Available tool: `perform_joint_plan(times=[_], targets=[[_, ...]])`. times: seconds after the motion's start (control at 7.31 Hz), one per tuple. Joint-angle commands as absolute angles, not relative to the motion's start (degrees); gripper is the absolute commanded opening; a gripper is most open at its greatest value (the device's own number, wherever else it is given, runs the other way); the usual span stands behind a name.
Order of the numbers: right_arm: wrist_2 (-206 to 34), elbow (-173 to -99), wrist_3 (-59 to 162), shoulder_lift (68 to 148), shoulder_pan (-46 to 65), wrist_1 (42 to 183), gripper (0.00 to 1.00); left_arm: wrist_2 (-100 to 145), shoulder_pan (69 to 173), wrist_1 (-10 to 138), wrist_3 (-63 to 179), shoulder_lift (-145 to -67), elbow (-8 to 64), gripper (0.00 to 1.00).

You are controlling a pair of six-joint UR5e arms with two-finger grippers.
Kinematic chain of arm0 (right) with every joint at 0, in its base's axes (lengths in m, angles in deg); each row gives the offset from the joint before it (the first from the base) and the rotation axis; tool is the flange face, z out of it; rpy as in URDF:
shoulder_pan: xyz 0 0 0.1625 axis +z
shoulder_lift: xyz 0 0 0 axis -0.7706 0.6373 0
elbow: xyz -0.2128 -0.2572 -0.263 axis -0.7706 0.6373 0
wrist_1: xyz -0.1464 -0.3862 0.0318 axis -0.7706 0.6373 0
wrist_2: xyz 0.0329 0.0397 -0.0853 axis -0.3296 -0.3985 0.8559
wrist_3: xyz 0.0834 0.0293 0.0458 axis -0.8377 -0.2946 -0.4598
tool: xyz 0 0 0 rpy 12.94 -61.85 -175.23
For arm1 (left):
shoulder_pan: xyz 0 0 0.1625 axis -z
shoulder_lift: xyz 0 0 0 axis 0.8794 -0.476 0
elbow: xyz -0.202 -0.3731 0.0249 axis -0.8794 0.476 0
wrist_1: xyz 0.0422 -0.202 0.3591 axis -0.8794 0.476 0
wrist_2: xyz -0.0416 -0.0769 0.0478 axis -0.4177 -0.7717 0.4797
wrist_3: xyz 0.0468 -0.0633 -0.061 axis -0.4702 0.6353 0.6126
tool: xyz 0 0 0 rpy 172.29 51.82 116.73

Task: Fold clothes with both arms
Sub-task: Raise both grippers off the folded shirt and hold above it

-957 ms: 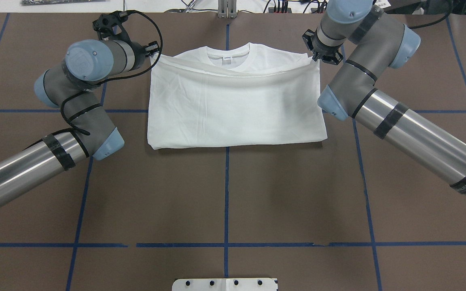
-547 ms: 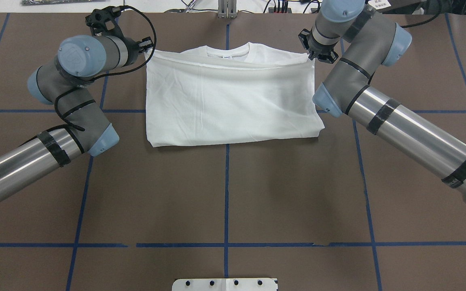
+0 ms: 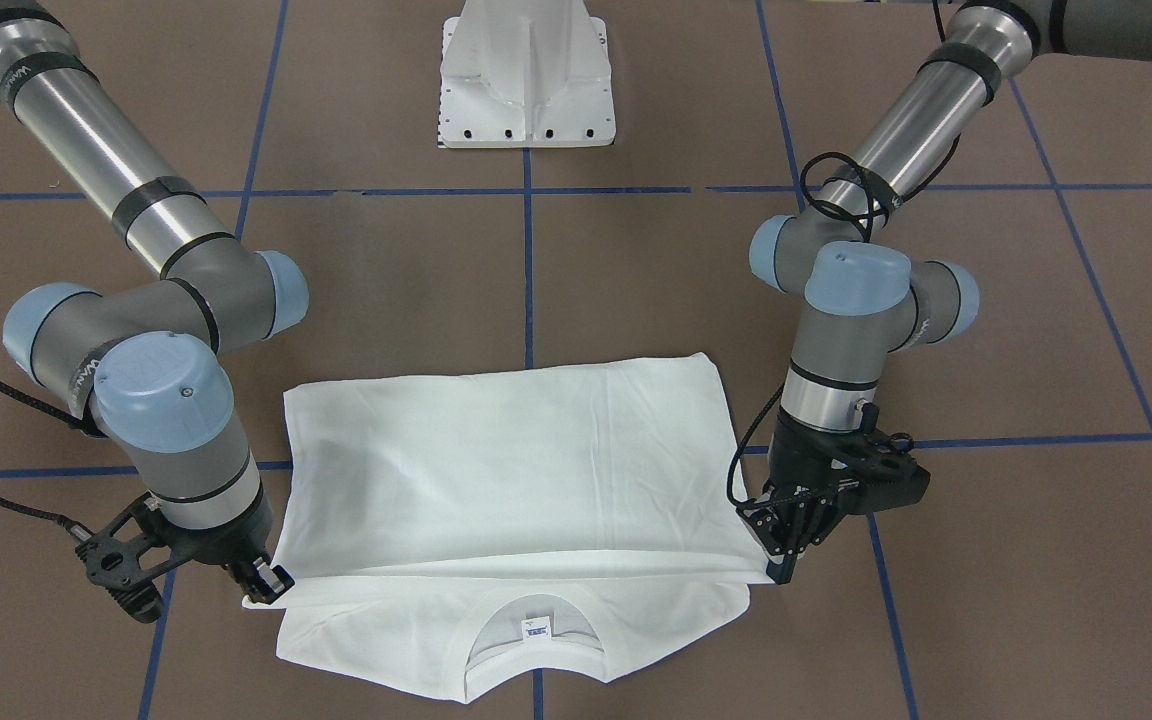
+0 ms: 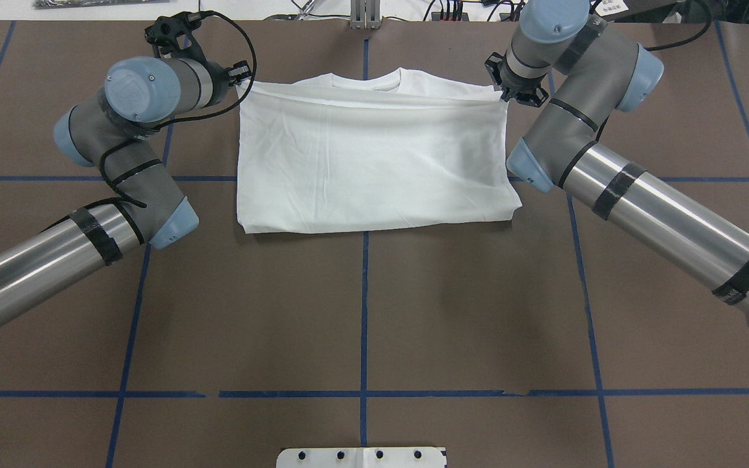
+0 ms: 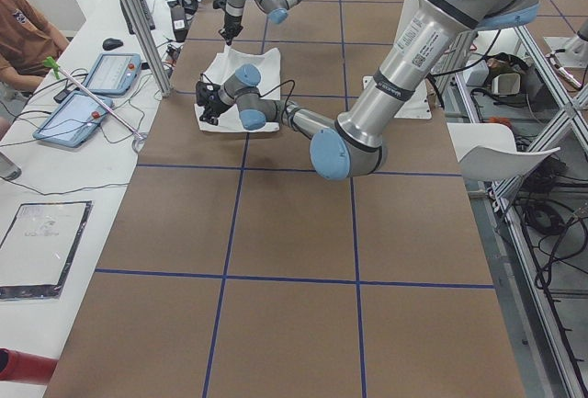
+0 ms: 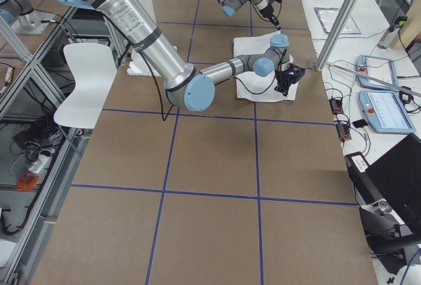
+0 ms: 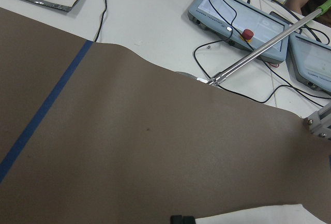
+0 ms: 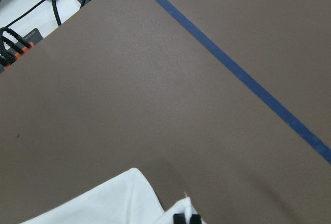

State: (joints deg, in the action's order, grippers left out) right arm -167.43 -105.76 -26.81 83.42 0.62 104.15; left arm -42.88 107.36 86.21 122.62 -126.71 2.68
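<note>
The white T-shirt lies folded in half at the far middle of the brown table, its hem drawn up over the chest. The ribbed collar and neck label show beyond the hem. My left gripper is shut on the hem's left corner; in the front view it is on the right. My right gripper is shut on the hem's right corner, seen pinching cloth in the right wrist view. Both hold the hem low, just short of the shoulders. The printed text is hidden.
The white pedestal base stands at the near edge. Blue tape lines cross the table. Beyond the far edge are a metal post, cables and tablets on a white bench.
Both grippers carried the hem slightly farther toward the collar, the right one also lower. The sagging edge has flattened and covers more of the collar. The folded near edge slid slightly away.
</note>
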Motion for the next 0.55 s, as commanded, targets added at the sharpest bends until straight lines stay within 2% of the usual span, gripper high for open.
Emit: perform_joint_plan(times=[0.0, 0.41], targets=[[-167.35, -105.82, -26.78, 83.5, 0.66, 104.17, 0.0, -42.73, 107.28, 86.42, 122.67, -129.0, -0.97, 0.0], [-167.08, -105.21, -26.69, 83.58, 0.57, 104.17, 0.0, -42.73, 107.1, 86.77, 122.49, -129.09, -2.74, 0.0]])
